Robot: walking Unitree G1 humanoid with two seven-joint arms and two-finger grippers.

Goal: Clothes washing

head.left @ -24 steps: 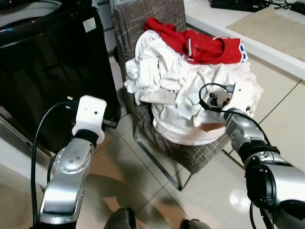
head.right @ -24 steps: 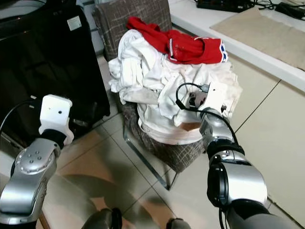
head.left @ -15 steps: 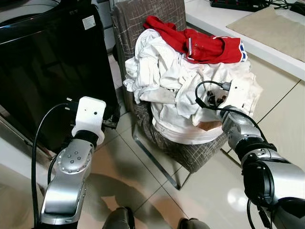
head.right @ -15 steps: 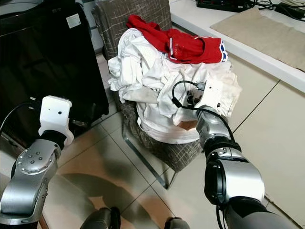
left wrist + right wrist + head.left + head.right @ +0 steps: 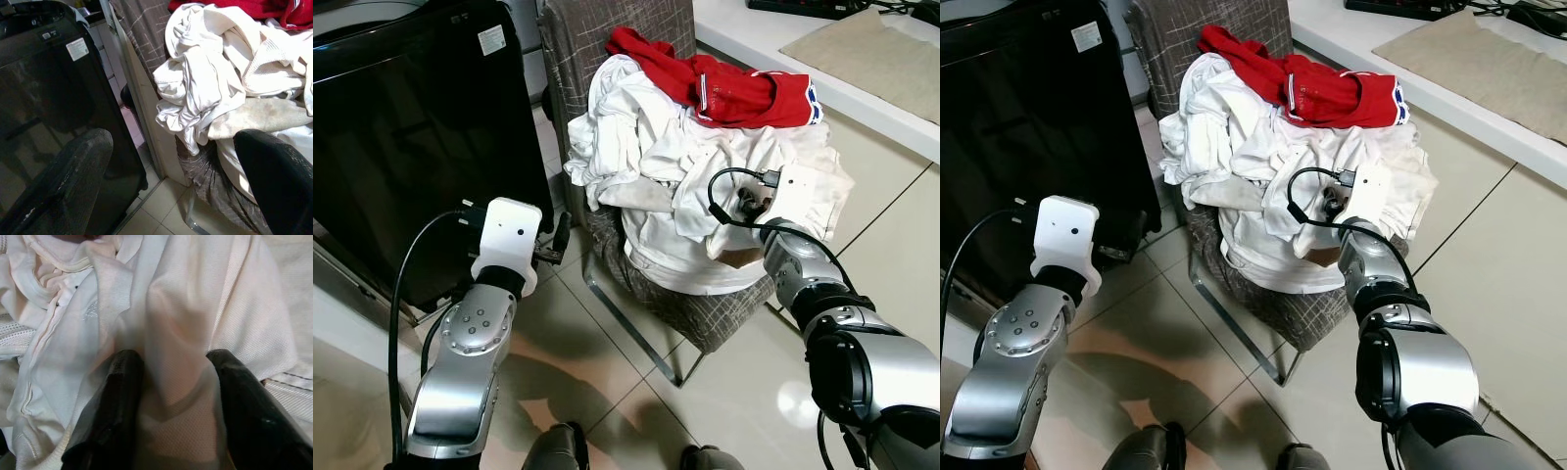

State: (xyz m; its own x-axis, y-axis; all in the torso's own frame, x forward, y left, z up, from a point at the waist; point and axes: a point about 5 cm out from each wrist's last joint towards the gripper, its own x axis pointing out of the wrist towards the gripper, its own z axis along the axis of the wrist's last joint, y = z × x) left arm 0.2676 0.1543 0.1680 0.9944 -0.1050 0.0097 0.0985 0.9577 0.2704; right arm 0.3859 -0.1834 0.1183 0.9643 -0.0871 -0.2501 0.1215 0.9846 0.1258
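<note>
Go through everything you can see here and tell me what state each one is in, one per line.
White clothes: heaped on the chair.
Red garment: draped on top of the heap.
Chair: upright, seat loaded.
Washing machine: black, beside the chair.
Right end effector: fingers apart, pressed into white fabric.
Left end effector: open, empty, between washing machine and chair.

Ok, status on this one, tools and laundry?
Right tool open, fingers astride a fold of white clothes on the chair. Left tool open, idle beside the washer. Red garment tops the pile.
</note>
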